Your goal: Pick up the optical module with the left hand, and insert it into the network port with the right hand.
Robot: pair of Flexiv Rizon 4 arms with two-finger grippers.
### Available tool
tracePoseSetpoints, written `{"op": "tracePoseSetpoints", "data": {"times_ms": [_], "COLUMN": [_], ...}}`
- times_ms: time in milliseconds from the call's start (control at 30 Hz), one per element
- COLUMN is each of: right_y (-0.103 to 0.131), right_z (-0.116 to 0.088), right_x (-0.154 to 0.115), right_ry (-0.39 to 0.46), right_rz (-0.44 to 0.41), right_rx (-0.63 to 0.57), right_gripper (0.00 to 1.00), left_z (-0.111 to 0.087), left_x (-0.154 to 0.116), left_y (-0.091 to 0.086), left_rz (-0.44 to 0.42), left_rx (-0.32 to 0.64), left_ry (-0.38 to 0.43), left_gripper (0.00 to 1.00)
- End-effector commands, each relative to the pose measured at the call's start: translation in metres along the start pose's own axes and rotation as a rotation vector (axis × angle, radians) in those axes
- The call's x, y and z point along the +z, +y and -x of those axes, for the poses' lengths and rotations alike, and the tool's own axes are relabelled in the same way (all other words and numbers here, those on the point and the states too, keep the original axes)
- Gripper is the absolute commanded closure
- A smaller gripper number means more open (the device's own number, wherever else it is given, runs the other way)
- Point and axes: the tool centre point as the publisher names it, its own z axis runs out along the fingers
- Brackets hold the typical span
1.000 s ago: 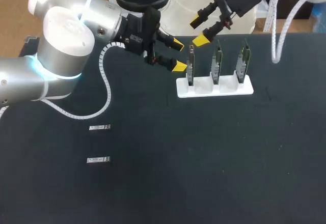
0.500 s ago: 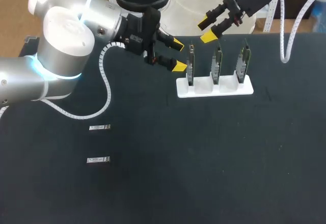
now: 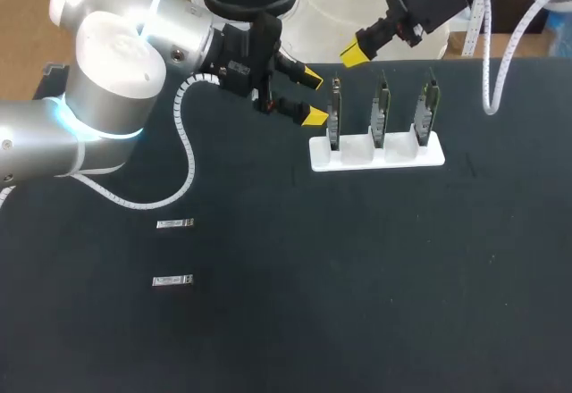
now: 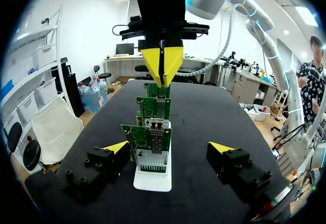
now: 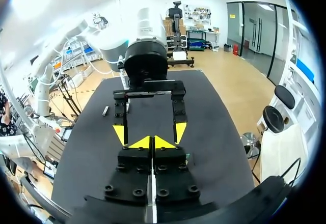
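**Left pincer released beside the card rack; modules lying on the table**

Head view, clock directions taken from the table's middle. Two optical modules (image 3: 174, 223) lie flat at about 9 o'clock, one nearer the robot than the other, a little apart, with neither arm touching them. The right wrist view shows one as a small pale bar on the black table (image 3: 375, 286), far beyond both grippers.

The white rack (image 3: 375, 154) sits at about 1 o'clock and holds three green cards (image 3: 382, 109) upright in a row.

The left gripper (image 3: 313, 97) is at 9 o'clock of the rack, just beside the first card. Its fingers are spread wide and hold nothing. In the left wrist view the cards line up ahead of it, between the two yellow tips, and neither tip touches them. The nearest card shows its network port (image 4: 157, 131), a metal cage on the board's face.

The right gripper (image 5: 152, 142) has its yellow tips pressed together – clenched, tip on tip. In the head view it hangs at 12 o'clock of the rack, over the table's far edge, above the first two cards and well apart from them; only one yellow tip shows there.
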Motion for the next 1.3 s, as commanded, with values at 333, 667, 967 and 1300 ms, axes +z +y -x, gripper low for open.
{"op": "tracePoseSetpoints", "data": {"times_ms": [333, 667, 967, 1300], "right_y": [-0.007, -0.010, -0.012, -0.014], "right_z": [-0.002, -0.004, -0.009, -0.011], "right_x": [0.015, 0.021, 0.024, 0.029], "right_ry": [0.020, 0.031, 0.040, 0.045], "right_rz": [0.005, 0.013, 0.015, 0.020], "right_rx": [0.006, 0.018, 0.034, 0.042], "right_gripper": [1.00, 1.00, 1.00, 1.00], "left_z": [0.001, 0.001, 0.001, 0.001], "left_x": [0.000, 0.000, 0.000, 0.000], "left_y": [0.001, 0.001, 0.001, 0.001], "left_rz": [-0.002, -0.002, -0.002, -0.002], "left_rx": [-0.001, -0.001, -0.001, -0.001], "left_ry": [0.004, 0.004, 0.004, 0.004], "left_gripper": [0.00, 0.00, 0.00, 0.00]}}
